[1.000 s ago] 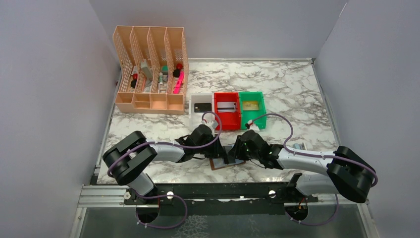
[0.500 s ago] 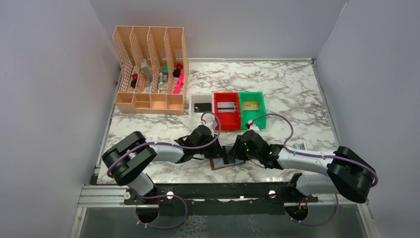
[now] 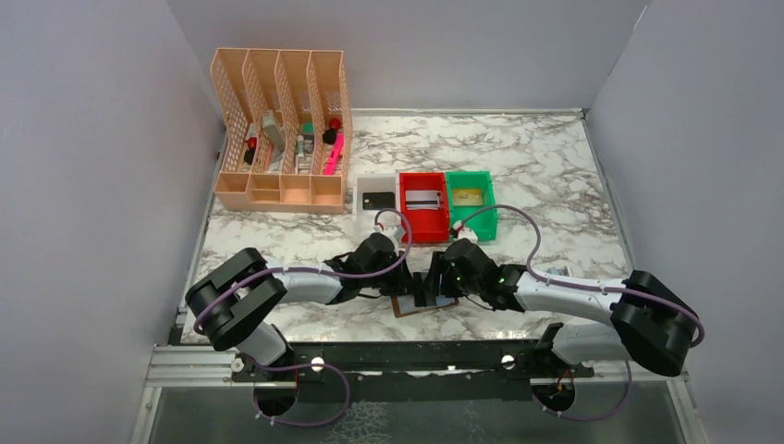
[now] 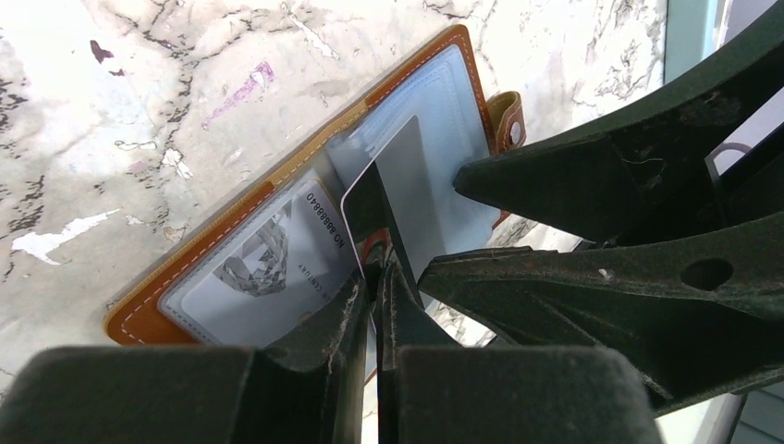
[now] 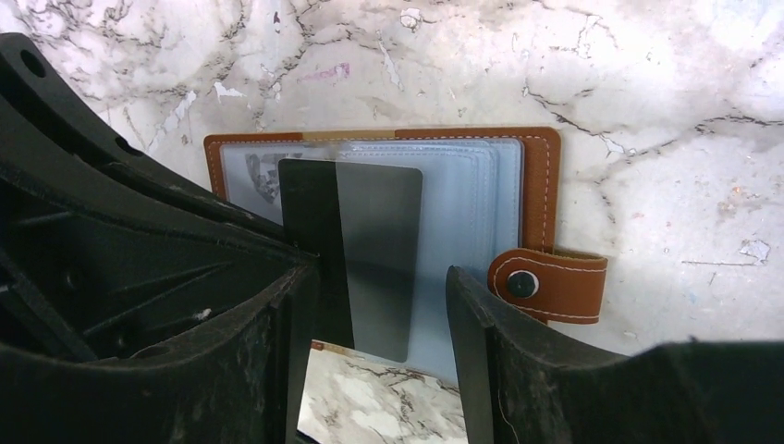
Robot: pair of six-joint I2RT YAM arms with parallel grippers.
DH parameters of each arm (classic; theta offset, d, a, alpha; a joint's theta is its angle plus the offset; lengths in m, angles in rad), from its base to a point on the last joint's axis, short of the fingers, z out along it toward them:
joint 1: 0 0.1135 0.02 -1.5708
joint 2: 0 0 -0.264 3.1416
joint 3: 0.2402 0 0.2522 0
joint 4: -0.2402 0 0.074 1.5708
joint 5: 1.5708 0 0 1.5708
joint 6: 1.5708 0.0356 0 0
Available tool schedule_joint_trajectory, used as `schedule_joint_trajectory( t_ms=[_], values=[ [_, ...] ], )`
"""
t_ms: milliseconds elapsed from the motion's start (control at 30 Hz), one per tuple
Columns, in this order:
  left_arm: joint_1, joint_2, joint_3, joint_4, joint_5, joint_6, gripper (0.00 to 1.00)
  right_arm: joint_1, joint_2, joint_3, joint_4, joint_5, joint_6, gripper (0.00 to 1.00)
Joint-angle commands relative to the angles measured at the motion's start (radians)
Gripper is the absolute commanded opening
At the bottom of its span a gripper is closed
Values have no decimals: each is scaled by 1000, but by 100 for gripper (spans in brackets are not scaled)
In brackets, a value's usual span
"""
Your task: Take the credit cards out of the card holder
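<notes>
The card holder (image 3: 411, 306) lies open on the marble near the front edge, brown leather (image 5: 536, 176) round pale blue pockets, its snap tab (image 5: 547, 284) to the right. A grey credit card (image 4: 411, 199) with a black stripe stands partly out of a pocket (image 5: 374, 250). My left gripper (image 4: 377, 273) is shut on that card's near edge. My right gripper (image 5: 381, 277) is open just over the holder, one finger on each side of the card and neither touching it. A second card (image 4: 268, 264) with a diamond print lies in the left pocket.
White (image 3: 374, 211), red (image 3: 423, 225) and green (image 3: 471, 220) bins stand side by side behind the holder, holding a black, a silvery and a gold card. A peach desk organiser (image 3: 280, 129) is at the back left. A small light-blue block (image 3: 557, 272) lies by the right arm.
My right gripper has opened wider and its arm has risen slightly. The left gripper has closed fully on the card.
</notes>
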Motion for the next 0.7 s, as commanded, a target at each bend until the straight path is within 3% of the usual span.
schedule_joint_trajectory(
  t_ms=[0, 300, 667],
  values=[
    [-3, -23, 7, -93, -52, 47, 1, -1, 54, 44, -108, 12, -73, 59],
    [-3, -55, 13, -129, -69, 64, 1, 3, 141, 121, -188, 52, -133, 57],
    [-4, -101, 33, -209, -121, 99, 0, 6, 109, 121, -204, 107, -112, 52]
  ],
)
